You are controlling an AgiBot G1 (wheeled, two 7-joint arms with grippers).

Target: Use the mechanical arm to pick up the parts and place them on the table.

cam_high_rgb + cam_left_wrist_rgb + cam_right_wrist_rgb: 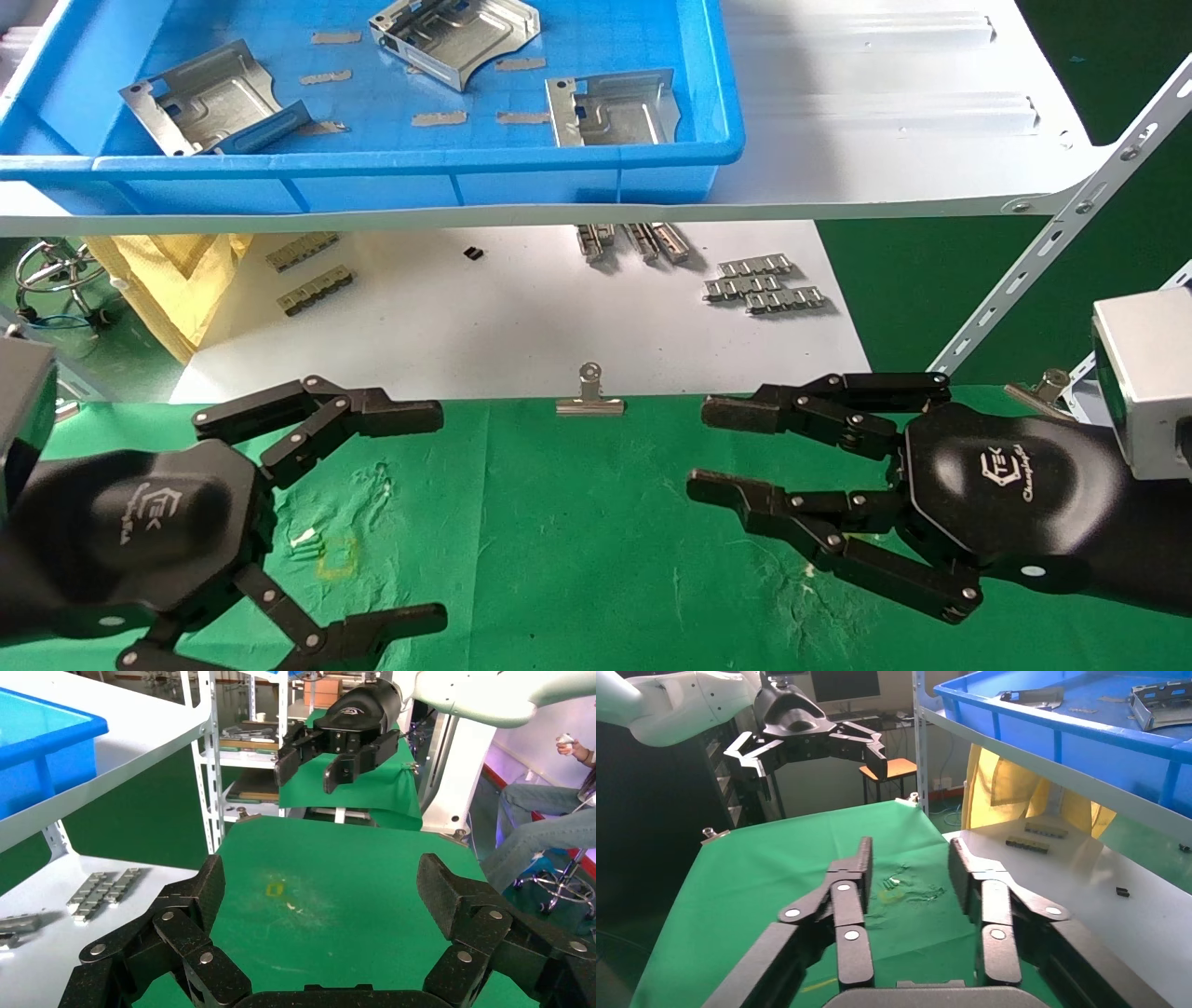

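Since all three parts lie in the blue tray [391,168] on the raised white shelf [885,112], well beyond both sets of fingertips and above them, nothing has been picked up yet. One part [212,98] sits toward the tray's left end, a second [456,37] lies farther back near the middle, and a third [612,108] rests close to the front wall on the right, the nearest of the three to the right gripper [722,449]. They look like thin stamped sheet steel, so I judge them light and stiff but slick, with sharp folded edges; a pinch across a raised folded rim, rather than the flat embossed face, should give the fingers something to bite. The curved cut-out edge seems a poor place to grip, as the claw could slide off it. The right gripper hovers over the green table [577,559] with its fingers spread moderately wide and holding nothing. The left gripper [438,513] hangs over the table too, opposite it, its fingers splayed wider still and likewise empty. Between the two sets of fingertips, at the far edge of the cloth, a silver binder clip [589,396] pins the fabric down. Past it, on the lower white board [521,326], lie small grey link strips [764,282], and a yellow cloth [177,280] hangs beyond the left fingers.
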